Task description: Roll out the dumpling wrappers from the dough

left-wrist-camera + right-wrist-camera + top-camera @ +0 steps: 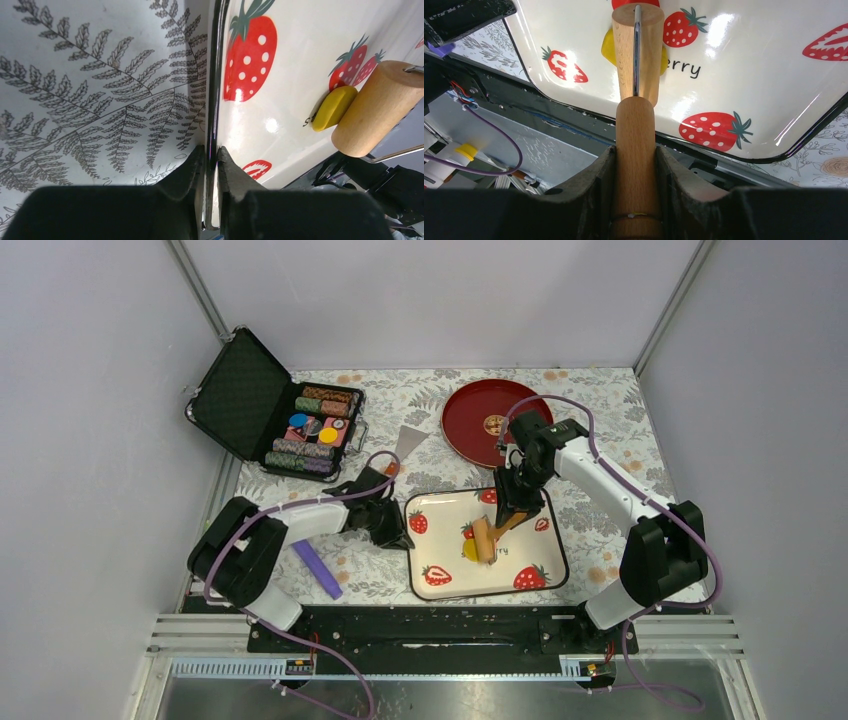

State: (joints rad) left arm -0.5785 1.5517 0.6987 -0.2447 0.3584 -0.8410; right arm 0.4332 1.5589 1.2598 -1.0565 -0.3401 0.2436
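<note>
Both arms busy: left end effector (211, 154) pinches the strawberry tray (214, 75) by its rim, the dough (334, 106) sits mid-tray as a thick lump under the rolling pin (380, 105), right end effector (635, 151) clamps its handle, so I'd say barely started, no wrappers yet.

Left arm (300, 520) lies low, forearm stretched sideways; left gripper (211, 150) pinched tight on the tray rim (215, 75), one finger each side; right arm (600, 475) angles downward; right gripper (635, 150) clamps the roller handle (635, 120), which runs on beyond its jaws.
</note>
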